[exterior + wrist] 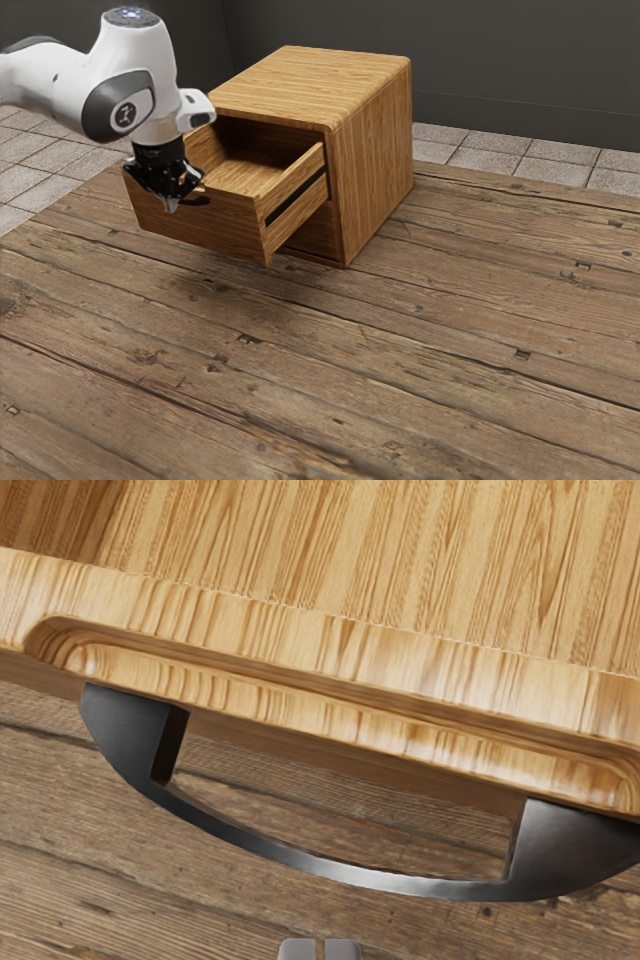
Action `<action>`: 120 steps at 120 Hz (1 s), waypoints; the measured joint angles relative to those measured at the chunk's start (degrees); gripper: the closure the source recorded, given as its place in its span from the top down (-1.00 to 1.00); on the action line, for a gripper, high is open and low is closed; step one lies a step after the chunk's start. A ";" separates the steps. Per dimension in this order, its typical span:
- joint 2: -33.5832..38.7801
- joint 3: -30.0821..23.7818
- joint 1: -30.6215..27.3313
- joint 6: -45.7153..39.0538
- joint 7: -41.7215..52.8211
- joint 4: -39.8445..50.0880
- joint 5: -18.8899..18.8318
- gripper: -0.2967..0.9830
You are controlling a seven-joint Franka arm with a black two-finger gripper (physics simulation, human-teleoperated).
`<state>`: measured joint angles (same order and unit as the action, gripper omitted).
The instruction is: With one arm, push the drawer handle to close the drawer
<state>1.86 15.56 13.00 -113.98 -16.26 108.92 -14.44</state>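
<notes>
- Drawer (205,222) juts well out of the wooden cabinet (374,150), toward between seven and eight o'clock in the exterior view.
- Likely rigid and of moderate weight; it should glide on its dark side runner (297,199) with light drag, though an off-centre push might rack it.
- The curved black handle (395,882) looks like smooth, stiff metal, so fingertips could skate along it; its middle seems the best place to bear on, pushing between one and two o'clock in the exterior view. No grip seems needed.
- My end effector (171,206) is clenched on nothing, its fingertips together just outside the handle, away from the drawer front. Whether they touch it, I cannot tell.
- The end effector covers part of the handle in the exterior view; one handle mount is cut off in the wrist view.
- Shadow and the cabinet top hide the drawer's far end.
</notes>
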 joint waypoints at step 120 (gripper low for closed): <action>-13.49 -0.01 -0.03 -15.74 2.19 -10.92 -1.32 -0.69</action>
<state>-11.63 15.55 12.97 -129.71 -14.07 98.00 -15.76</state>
